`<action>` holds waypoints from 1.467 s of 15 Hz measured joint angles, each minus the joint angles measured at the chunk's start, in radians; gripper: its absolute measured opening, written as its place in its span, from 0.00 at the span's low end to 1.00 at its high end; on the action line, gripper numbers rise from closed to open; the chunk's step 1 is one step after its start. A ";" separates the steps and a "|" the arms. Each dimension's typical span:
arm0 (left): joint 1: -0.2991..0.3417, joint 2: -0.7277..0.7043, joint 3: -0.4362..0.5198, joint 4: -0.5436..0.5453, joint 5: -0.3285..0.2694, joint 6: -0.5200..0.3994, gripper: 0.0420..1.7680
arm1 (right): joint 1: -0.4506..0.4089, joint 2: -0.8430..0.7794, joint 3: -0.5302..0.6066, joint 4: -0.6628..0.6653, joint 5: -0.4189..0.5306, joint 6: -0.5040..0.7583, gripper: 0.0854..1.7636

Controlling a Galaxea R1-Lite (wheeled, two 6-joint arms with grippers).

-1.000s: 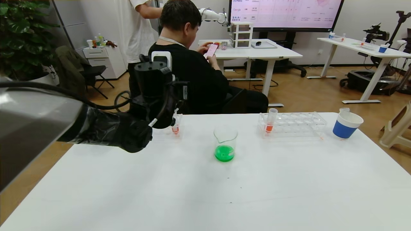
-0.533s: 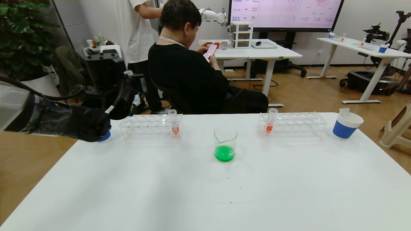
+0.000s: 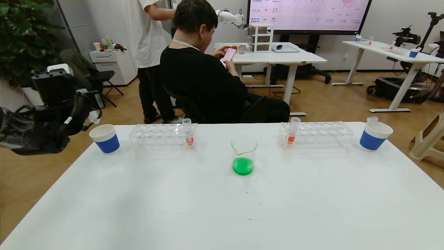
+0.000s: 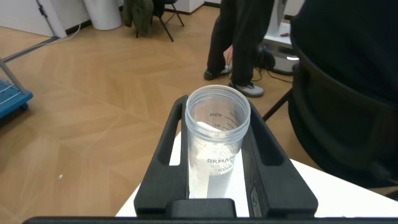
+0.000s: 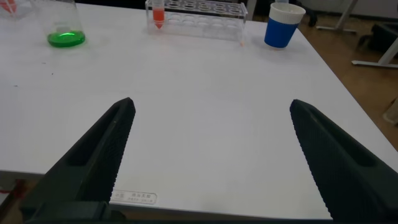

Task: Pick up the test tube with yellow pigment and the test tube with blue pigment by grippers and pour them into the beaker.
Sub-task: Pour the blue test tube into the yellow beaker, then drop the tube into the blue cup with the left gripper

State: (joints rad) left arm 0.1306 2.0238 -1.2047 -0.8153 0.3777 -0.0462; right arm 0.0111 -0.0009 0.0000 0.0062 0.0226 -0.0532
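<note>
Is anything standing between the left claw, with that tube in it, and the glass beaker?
Yes: a paper cup and a tube rack stand on the table between the left claw, gripping a clear tube, and the beaker.

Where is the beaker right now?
In the head view, the beaker, holding green liquid, stands on the white table between the two clear tube racks, left and right, slightly nearer the robot.

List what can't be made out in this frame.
Left wrist view: held tube's bottom, hidden by the left gripper's body.
Head view: cup tube's contents, hidden by the right cup's wall.
Head view: left gripper's fingers, hidden behind its wrist; right gripper outside the frame.
</note>
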 joint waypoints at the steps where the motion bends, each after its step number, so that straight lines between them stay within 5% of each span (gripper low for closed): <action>1: 0.013 0.025 -0.031 -0.001 -0.006 0.000 0.26 | 0.000 0.000 0.000 0.000 0.000 0.000 0.98; 8: 0.039 0.205 -0.225 0.004 -0.037 0.021 0.26 | 0.000 0.000 0.000 0.000 0.000 0.000 0.98; 22: 0.050 0.327 -0.098 -0.147 -0.040 0.022 0.26 | 0.000 0.000 0.000 0.000 0.000 0.000 0.98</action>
State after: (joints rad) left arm 0.1804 2.3506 -1.3023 -0.9621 0.3381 -0.0240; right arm 0.0115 -0.0009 0.0000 0.0057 0.0226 -0.0528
